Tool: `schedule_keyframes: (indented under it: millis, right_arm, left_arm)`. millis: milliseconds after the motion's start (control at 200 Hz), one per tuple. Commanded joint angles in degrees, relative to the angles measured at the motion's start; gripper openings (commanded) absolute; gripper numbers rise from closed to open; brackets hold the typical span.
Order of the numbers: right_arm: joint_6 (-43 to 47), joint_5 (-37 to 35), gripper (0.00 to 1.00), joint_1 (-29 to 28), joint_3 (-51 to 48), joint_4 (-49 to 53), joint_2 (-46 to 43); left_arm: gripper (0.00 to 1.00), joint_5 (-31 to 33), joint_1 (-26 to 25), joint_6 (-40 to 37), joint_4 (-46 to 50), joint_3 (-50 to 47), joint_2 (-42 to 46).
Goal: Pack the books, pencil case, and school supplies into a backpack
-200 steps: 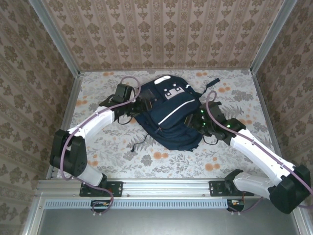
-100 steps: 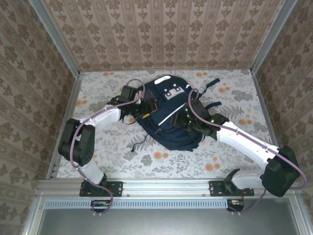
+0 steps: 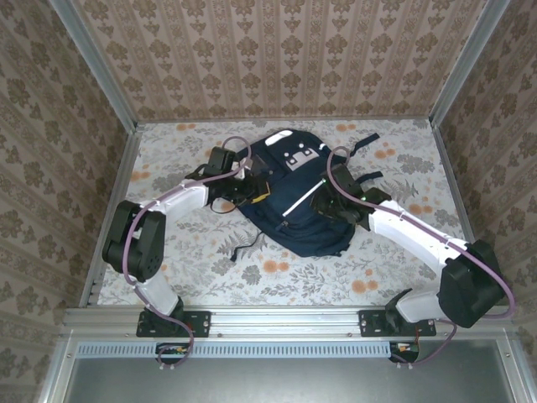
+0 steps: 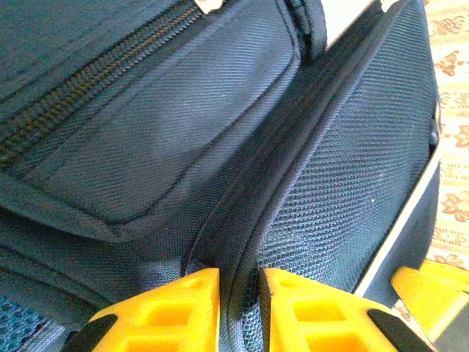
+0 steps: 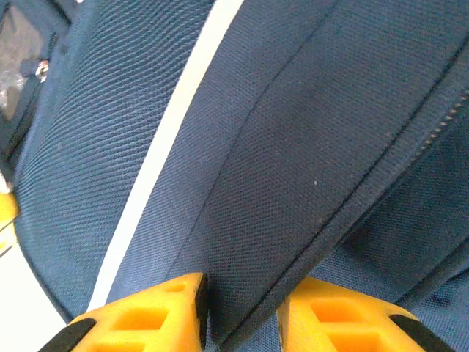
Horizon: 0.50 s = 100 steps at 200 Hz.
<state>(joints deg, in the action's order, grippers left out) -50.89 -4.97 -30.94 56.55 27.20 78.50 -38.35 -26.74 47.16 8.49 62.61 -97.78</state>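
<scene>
The navy backpack [image 3: 295, 206] lies flat in the middle of the flowered table, white stripe and grey patches up. My left gripper [image 3: 252, 187] is at its left edge. In the left wrist view the yellow fingers [image 4: 183, 308] pinch a raised seam of the backpack's [image 4: 344, 169] mesh fabric, so this gripper [image 4: 240, 308] is shut on it. My right gripper [image 3: 324, 201] rests on the bag's right side. In the right wrist view this gripper [image 5: 242, 315] is shut on a fold of the backpack's [image 5: 293, 147] navy cloth beside the white stripe [image 5: 157, 169]. Books, pencil case and supplies are out of view.
Dark straps [image 3: 362, 144] trail from the bag toward the back right, and a thin cord [image 3: 242, 243] lies at its front left. Patterned walls close in the table on three sides. Open tabletop [image 3: 277, 273] stretches between the bag and the arm bases.
Both grippers have closed on the backpack's fabric. The right gripper moved slightly up and right along the bag, and the bag's outline shifted a little under the two grips.
</scene>
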Motion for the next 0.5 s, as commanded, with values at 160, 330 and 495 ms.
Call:
schedule_keyframes:
  millis: [160, 330, 495]
  right_arm:
    - [3.86, -11.23, 0.59, -0.97, 4.94, 13.43, -4.85]
    - [-0.33, -18.04, 0.61, -10.90, 6.76, 20.35, -5.62]
    - [-7.69, -20.53, 0.58, -21.67, 9.28, 19.11, 1.59]
  left_arm:
    - [0.00, -5.26, -2.95, 3.63, -8.99, 0.46, 0.69]
    - [0.00, -4.68, -3.32, 4.06, -9.25, 0.44, 0.42]
    - [0.00, -4.22, -3.32, 4.22, -9.27, -0.01, 0.47]
